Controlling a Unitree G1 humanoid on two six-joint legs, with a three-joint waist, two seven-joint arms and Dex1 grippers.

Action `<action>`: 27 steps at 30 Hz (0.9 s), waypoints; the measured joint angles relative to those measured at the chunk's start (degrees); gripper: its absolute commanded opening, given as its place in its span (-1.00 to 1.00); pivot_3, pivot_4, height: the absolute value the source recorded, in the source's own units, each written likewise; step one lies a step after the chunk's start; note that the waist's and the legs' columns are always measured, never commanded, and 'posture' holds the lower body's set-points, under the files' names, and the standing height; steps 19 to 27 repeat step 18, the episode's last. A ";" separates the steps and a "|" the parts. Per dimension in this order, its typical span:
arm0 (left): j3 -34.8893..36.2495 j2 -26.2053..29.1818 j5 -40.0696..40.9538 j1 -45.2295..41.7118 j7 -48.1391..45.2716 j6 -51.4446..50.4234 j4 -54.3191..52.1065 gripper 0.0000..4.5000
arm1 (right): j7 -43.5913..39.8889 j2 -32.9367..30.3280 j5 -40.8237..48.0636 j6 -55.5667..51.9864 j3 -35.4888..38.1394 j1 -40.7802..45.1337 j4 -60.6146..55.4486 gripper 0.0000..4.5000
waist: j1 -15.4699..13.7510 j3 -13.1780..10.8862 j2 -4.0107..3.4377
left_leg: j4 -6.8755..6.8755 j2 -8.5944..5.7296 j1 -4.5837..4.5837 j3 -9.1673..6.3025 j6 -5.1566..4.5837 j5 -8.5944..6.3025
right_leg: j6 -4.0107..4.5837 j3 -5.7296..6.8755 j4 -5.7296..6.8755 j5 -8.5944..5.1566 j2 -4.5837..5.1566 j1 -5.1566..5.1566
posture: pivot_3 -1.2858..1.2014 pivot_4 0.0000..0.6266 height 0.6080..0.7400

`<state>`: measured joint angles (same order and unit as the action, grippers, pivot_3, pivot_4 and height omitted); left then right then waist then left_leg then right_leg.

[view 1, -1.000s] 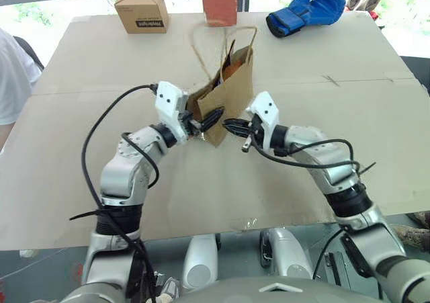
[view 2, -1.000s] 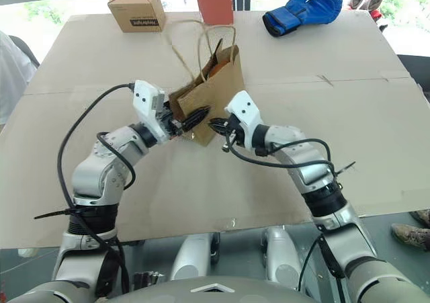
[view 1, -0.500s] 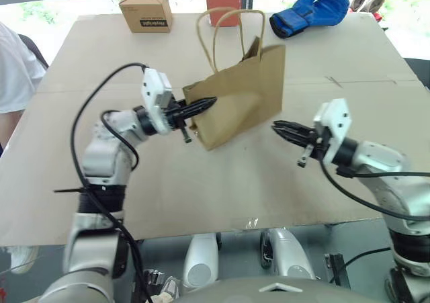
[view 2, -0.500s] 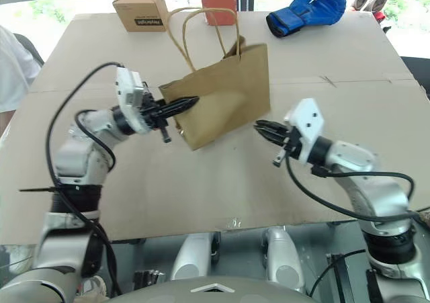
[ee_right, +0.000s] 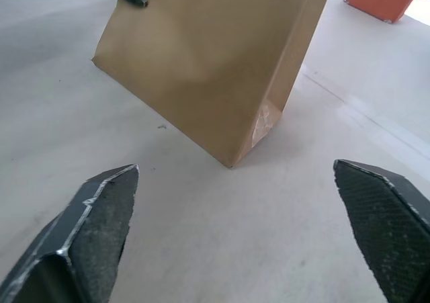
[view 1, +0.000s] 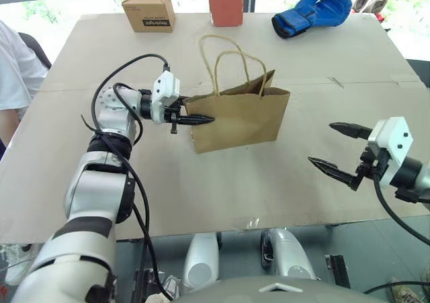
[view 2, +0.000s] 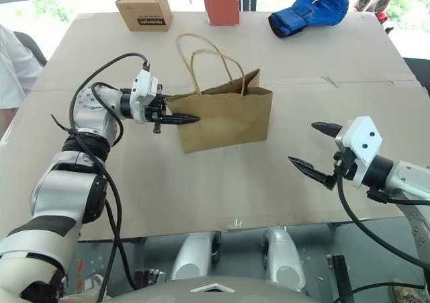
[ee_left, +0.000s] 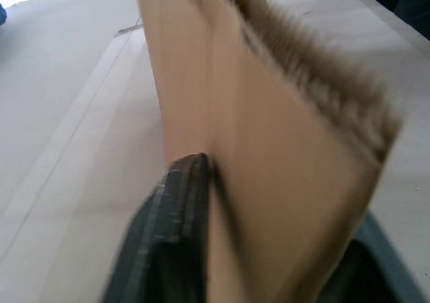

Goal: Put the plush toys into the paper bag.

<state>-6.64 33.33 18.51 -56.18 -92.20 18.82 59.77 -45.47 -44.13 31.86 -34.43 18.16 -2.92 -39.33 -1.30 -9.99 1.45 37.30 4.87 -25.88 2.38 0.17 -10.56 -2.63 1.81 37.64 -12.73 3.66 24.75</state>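
We see the paper bag (view 1: 238, 118) standing upright near the middle of the worktop (view 1: 201, 189), its two looped handles up, with the left tool (view 1: 201, 120) clamped on the bag's side edge, one finger (ee_left: 176, 229) on either side of the paper. Our right tool (view 1: 339, 152) hangs released, fingers spread wide, well apart from the bag off its other end. A small cardboard box (view 1: 149, 9), a red block (view 1: 226, 2) and a blue boxing glove (view 1: 312, 11) sit along the far edge.

The paper bag (view 1: 240, 119) stands upright on the table (view 1: 201, 182), its side edge pinched by the left gripper (view 1: 201, 120). The right gripper (view 1: 338, 150), fingers spread wide, hangs well apart from the bag.
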 measured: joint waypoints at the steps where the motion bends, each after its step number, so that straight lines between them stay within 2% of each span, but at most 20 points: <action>1: 0.91 0.07 0.04 0.08 0.09 -1.19 -0.17 0.49 | -0.01 -0.07 0.04 0.03 0.13 -0.01 -0.02 1.00 | 0.04 -0.01 0.01 | 0.00 0.00 -0.01 -0.01 0.00 0.00 | 0.00 0.01 0.01 0.00 0.00 0.00 | 0.03 -0.52 0.60; 3: 2.86 1.11 0.80 1.09 0.81 -5.72 -2.77 0.93 | -0.11 -0.55 -0.11 0.41 0.23 -0.14 -0.01 1.00 | 0.31 -0.01 0.01 | 0.00 0.00 -0.01 -0.02 0.00 0.00 | 0.00 0.00 0.02 0.00 0.00 0.00 | 0.03 -0.52 0.60; 4: 4.39 2.53 1.49 2.72 1.89 -9.20 -5.68 0.97 | -0.18 -0.58 -0.14 1.01 0.55 -0.42 0.00 1.00 | 0.46 -0.01 0.01 | -0.01 0.00 0.00 -0.02 0.00 0.00 | 0.00 0.00 0.04 0.00 0.00 0.00 | 0.03 -0.52 0.60; 7: 8.44 7.49 3.71 12.41 6.43 -19.48 -19.18 0.97 | -0.35 -0.59 -0.05 1.61 1.89 -0.94 0.50 1.00 | 1.45 0.00 -0.02 | -0.16 0.02 0.13 0.03 0.00 0.00 | -0.02 -0.10 0.09 0.01 0.00 0.01 | 0.03 -0.52 0.60; 11: 18.32 12.77 11.13 35.68 16.27 -37.87 -45.01 0.97 | -1.18 -0.68 0.62 2.36 5.57 -2.39 2.25 1.00 | 2.20 -0.01 -0.01 | -0.26 0.11 0.15 0.04 0.01 0.00 | -0.02 -0.08 0.06 -0.04 -0.02 0.04 | 0.03 -0.52 0.60; 13: 27.58 13.07 15.36 54.18 21.88 -45.36 -61.76 0.97 | -2.77 -1.52 1.26 2.65 8.61 -5.29 3.20 1.00 | 2.25 0.01 0.00 | -0.40 0.14 0.26 0.19 0.03 -0.01 | -0.02 -0.15 -0.04 -0.05 0.07 0.00 | 0.03 -0.52 0.60; 17: 34.90 10.80 17.56 68.17 27.79 -49.53 -74.67 0.97 | -3.36 -2.34 1.80 2.49 10.07 -6.11 4.33 1.00 | 0.97 0.00 -0.06 | -0.24 0.19 0.30 0.21 0.29 -0.15 | 0.00 0.04 -0.04 -0.06 0.22 -0.01 | 0.03 -0.52 0.60; 18: 36.03 10.01 18.71 70.03 28.94 -50.55 -77.15 0.97 | -3.43 -2.68 1.80 2.24 10.05 -6.42 4.38 1.00 | 0.42 0.01 -0.09 | -0.25 0.14 0.30 0.26 0.34 -0.18 | 0.00 0.16 -0.04 -0.06 0.37 -0.01 | 0.03 -0.52 0.60; 27: 36.03 10.01 18.71 70.03 28.94 -50.55 -77.15 0.97 | -3.43 -2.68 1.80 2.24 10.05 -6.42 4.38 1.00 | 0.42 0.01 -0.09 | -0.25 0.14 0.30 0.26 0.34 -0.18 | 0.00 0.16 -0.04 -0.06 0.37 -0.01 | 0.03 -0.52 0.60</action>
